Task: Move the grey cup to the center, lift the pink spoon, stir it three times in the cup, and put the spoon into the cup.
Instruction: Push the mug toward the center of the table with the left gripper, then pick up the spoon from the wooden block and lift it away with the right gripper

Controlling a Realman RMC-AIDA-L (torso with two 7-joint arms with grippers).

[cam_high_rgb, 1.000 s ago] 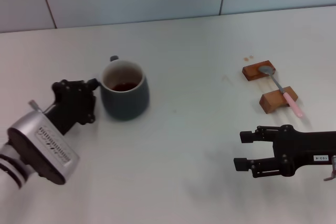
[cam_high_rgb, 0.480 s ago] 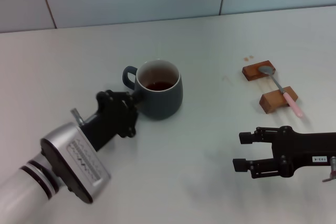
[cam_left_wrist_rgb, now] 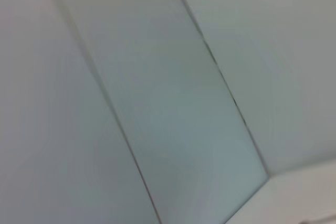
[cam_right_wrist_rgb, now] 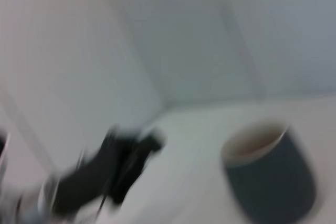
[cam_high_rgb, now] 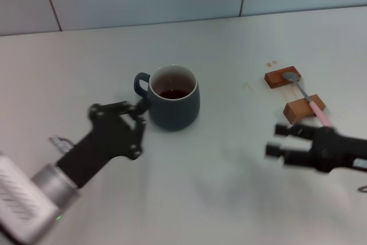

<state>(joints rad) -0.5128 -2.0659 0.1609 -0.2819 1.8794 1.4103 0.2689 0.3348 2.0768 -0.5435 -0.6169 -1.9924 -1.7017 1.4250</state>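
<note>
Now, grey cup (cam_high_rgb: 174, 105) just beyond left hand (cam_high_rgb: 127, 127) — fingers spread

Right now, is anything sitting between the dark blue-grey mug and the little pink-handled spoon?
No. In the head view, only bare white table lies between the grey mug and the pink-handled spoon.

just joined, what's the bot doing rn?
The grey cup stands mid-table. The left gripper sits just beside its handle with jaws open, not holding it. The pink spoon lies untouched across two wooden blocks. The right gripper, jaws open, is in front of the blocks, holding nothing.
</note>
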